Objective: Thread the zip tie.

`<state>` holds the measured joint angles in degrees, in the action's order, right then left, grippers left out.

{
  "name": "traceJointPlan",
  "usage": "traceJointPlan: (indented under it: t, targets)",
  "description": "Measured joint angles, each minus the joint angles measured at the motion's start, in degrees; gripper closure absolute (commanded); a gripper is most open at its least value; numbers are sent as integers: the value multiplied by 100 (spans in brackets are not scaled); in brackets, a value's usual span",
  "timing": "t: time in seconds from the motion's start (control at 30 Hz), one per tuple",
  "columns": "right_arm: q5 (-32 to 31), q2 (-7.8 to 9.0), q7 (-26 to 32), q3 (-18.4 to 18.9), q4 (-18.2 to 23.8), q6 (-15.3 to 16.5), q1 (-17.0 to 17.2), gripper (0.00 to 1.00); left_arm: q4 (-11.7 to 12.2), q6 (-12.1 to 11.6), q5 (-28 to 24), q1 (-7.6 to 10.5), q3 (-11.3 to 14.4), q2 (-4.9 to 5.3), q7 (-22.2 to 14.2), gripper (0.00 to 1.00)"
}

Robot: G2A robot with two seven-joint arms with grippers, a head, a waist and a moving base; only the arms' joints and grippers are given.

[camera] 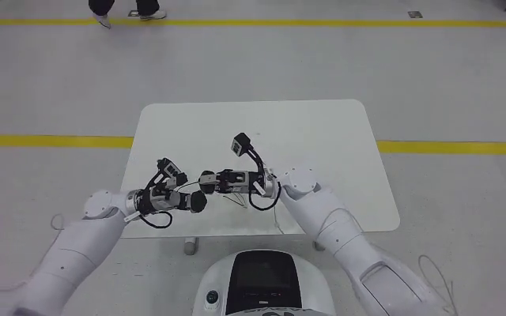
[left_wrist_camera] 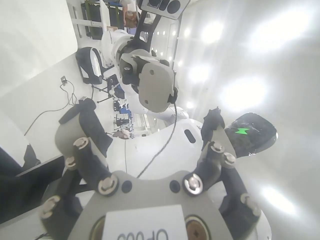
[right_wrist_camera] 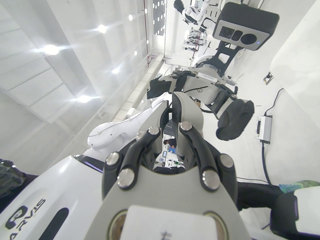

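Now, zip tie [left_wrist_camera: 160, 148]: thin dark strip, one end pinched by right end effector [right_wrist_camera: 175, 96], whose fingers are clenched on it w/ no visible gap. Strip runs from there into the gap btwn fingers [left_wrist_camera: 82, 126] of left end effector [left_wrist_camera: 147, 111], which is spread wide, gripping nothing. Both sit close together above near edge of white desk [camera: 316, 134].
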<state>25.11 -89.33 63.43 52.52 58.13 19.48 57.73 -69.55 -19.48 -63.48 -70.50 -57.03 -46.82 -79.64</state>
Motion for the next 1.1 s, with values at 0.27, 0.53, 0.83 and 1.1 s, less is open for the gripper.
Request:
traceJointPlan:
  t: [0.27,0.53,0.83,1.1]
  targets:
    - [-237,40,-227,-15,219,-163,96,100,-172,3,99,-88,-47,-18,224,0]
    - [-672,164,-394,65,527,-512,215,100,-232,0,325,-210,-301,-7,328,20]
    - [-246,244,-285,227,786,-410,432,100,-281,0,494,-324,-481,-38,378,31]
    - [55,253,-139,159,725,-399,419,100,-254,0,471,-360,-564,-84,289,47]
